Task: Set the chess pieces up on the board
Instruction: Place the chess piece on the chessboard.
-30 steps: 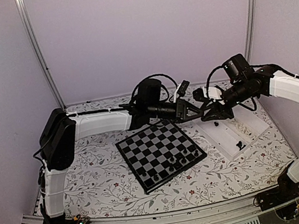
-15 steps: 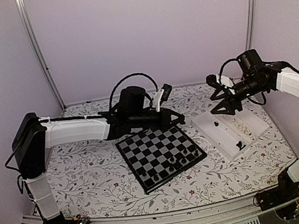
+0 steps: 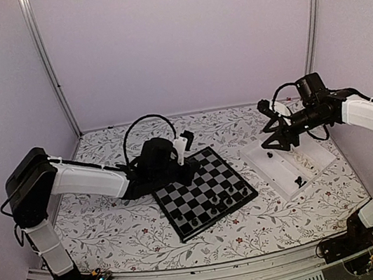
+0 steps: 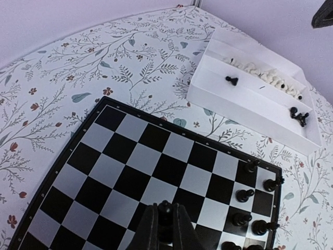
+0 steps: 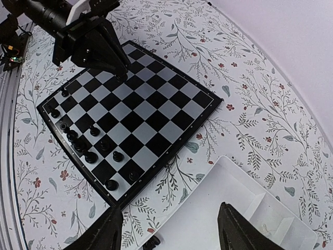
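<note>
Pale lilac walls close in a counter (image 3: 126, 228) spread with a cloth printed in leafy sprigs and small red flowers. On it we see the chessboard (image 3: 195, 192), a flat square of glossy black and grey checks inside a dark border dotted with pale studs, lying turned at an angle. Black chess pieces (image 3: 215, 198) stand clustered along its near right edge. Our left tool (image 4: 165, 211) is pinched narrow on one round-headed black piece (image 4: 164, 206) over the squares; we cannot tell whether it touches them. Near the board sits a white tray (image 3: 262, 170) with straight walls and long compartments: cream pieces (image 4: 256, 70) lie heaped in the far one, a few loose black ones (image 4: 298, 115) in the next. Our right tool (image 5: 170, 208) hangs above the tray's edge, jaws wide, nothing between them.
</note>
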